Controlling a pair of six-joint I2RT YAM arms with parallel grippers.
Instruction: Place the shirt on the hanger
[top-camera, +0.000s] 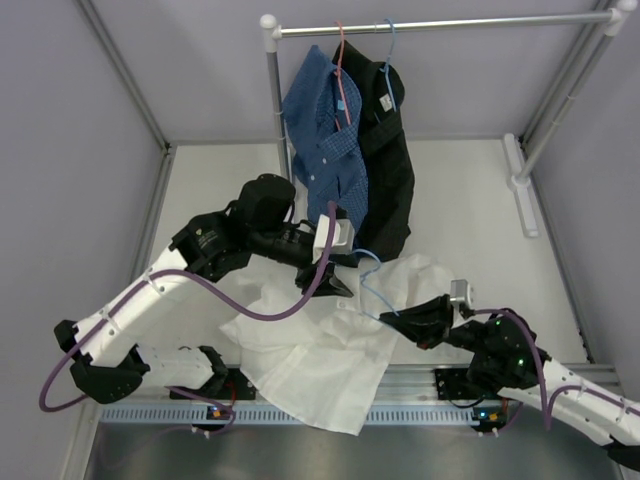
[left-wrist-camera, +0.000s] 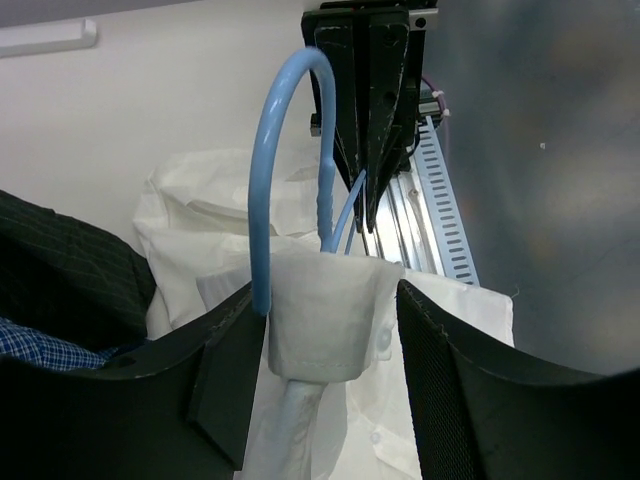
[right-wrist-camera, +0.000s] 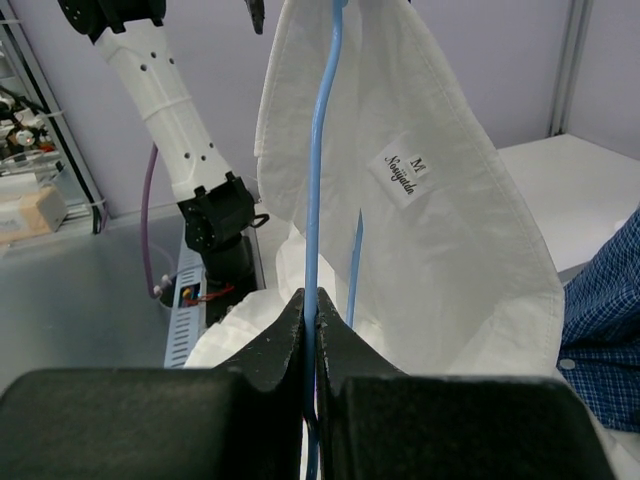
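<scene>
The white shirt (top-camera: 330, 350) lies crumpled on the table between the arms, its collar lifted up. The light-blue hanger (top-camera: 368, 275) rises out of it. In the left wrist view the hanger's hook (left-wrist-camera: 268, 170) curves up beside a folded piece of shirt collar (left-wrist-camera: 325, 315). My left gripper (left-wrist-camera: 325, 300) (top-camera: 335, 272) stands open around that collar, the right pad touching it and the hook against the left finger. My right gripper (right-wrist-camera: 311, 300) (top-camera: 392, 318) is shut on the hanger wire (right-wrist-camera: 320, 180). The shirt (right-wrist-camera: 430, 200), label showing, drapes beside it.
A blue checked shirt (top-camera: 325, 130) on a pink hanger and a black shirt (top-camera: 390, 170) on a blue hanger hang from the rail (top-camera: 440, 22) at the back. The rack's post (top-camera: 275, 110) stands behind my left arm. The metal front edge (top-camera: 400, 410) runs under the shirt's hem.
</scene>
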